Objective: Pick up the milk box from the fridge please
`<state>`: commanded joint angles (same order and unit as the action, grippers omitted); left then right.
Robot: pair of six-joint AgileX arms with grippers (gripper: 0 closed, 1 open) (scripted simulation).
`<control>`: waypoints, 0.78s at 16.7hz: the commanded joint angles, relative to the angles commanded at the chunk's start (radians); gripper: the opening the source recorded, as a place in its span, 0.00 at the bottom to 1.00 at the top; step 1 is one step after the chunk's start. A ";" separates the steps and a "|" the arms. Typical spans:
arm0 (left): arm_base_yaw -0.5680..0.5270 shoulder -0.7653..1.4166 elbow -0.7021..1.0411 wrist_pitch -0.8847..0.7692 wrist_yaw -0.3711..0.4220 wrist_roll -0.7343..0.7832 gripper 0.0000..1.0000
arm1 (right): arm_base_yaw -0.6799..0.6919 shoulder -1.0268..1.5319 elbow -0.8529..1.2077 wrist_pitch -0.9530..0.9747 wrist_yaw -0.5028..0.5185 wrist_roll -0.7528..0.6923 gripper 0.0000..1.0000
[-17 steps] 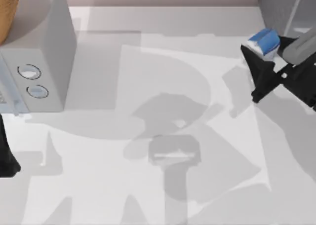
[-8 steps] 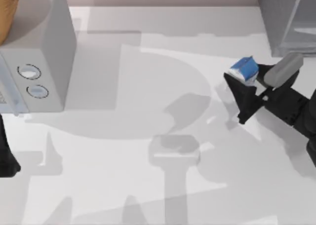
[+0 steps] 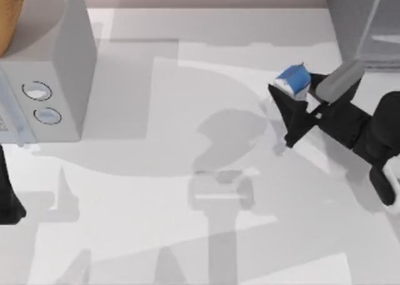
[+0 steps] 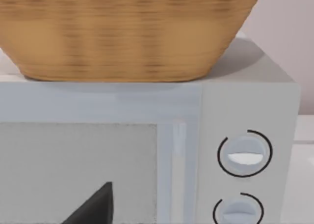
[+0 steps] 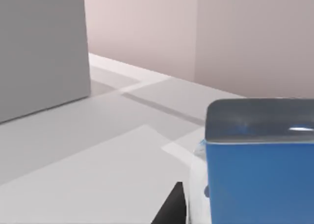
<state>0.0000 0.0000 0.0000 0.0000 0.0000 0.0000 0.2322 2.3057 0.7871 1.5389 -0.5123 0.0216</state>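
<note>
- Right now your right gripper sits over the table's right half, out in front of the fridge, fingers pinching the milk box.
- Milk box is outside the fridge, blue top up and tilted, held between the dark fingers above the white tabletop.
- From the right wrist view you see the milk box close up, with a grey part of the carton just above its blue face.
- Fridge stands at the far right corner, apart from the carton.
- Your left arm is parked at the left edge, beside the microwave; gripper state can't be told.
- Left wrist view faces the microwave with a wicker basket on top.
</note>
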 joint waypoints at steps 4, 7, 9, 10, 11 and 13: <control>0.000 0.000 0.000 0.000 0.000 0.000 1.00 | 0.045 0.078 0.128 -0.057 0.050 -0.001 0.00; 0.000 0.000 0.000 0.000 0.000 0.000 1.00 | 0.049 0.084 0.136 -0.062 0.054 -0.001 0.00; 0.000 0.000 0.000 0.000 0.000 0.000 1.00 | 0.049 0.084 0.136 -0.062 0.054 -0.001 0.08; 0.000 0.000 0.000 0.000 0.000 0.000 1.00 | 0.049 0.084 0.136 -0.062 0.054 -0.001 0.15; 0.000 0.000 0.000 0.000 0.000 0.000 1.00 | 0.049 0.084 0.136 -0.062 0.054 -0.001 0.23; 0.000 0.000 0.000 0.000 0.000 0.000 1.00 | 0.049 0.084 0.136 -0.062 0.054 -0.001 0.38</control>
<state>0.0000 0.0000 0.0000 0.0000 0.0000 0.0000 0.2811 2.3897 0.9234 1.4769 -0.4580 0.0207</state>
